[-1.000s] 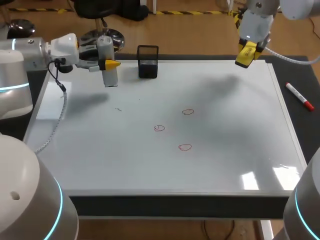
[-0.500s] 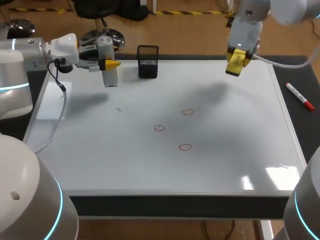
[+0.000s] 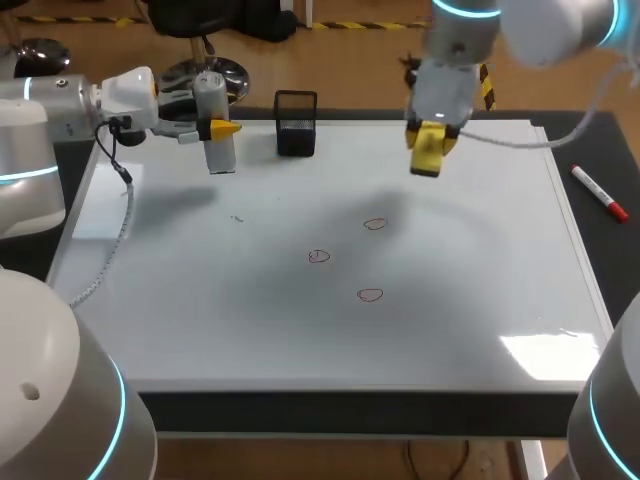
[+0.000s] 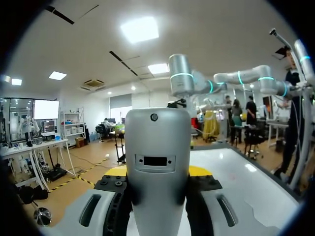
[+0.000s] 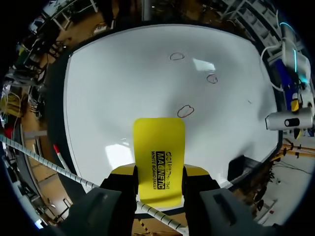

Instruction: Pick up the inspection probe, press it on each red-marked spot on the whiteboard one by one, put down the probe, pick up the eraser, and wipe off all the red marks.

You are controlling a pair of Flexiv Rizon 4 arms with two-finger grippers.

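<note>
The grey inspection probe [image 3: 215, 135] hangs above the far left of the whiteboard [image 3: 250, 340], and my left gripper [image 3: 222, 129] is shut on it. From the left wrist the probe [image 4: 158, 172] fills the space between the yellow tips of the left gripper [image 4: 158, 183]. My right gripper [image 3: 430, 140] is shut on the yellow eraser [image 3: 428, 152], held above the board's far middle. Three red circles [image 3: 375, 224], [image 3: 319, 256], [image 3: 370, 294] lie mid-board. In the right wrist view the eraser [image 5: 159, 152] sits in the right gripper [image 5: 160, 173], with the nearest circle [image 5: 185, 111] just ahead of it.
A black mesh holder [image 3: 296, 123] stands at the board's far edge, between the two grippers. A red marker [image 3: 599, 192] lies on the dark table, right of the board. Faint pen specks [image 3: 237, 218] mark the board's left part.
My right arm has carried the eraser leftward and slightly nearer, from the board's far right corner toward the middle. The left arm and the probe have not moved.
</note>
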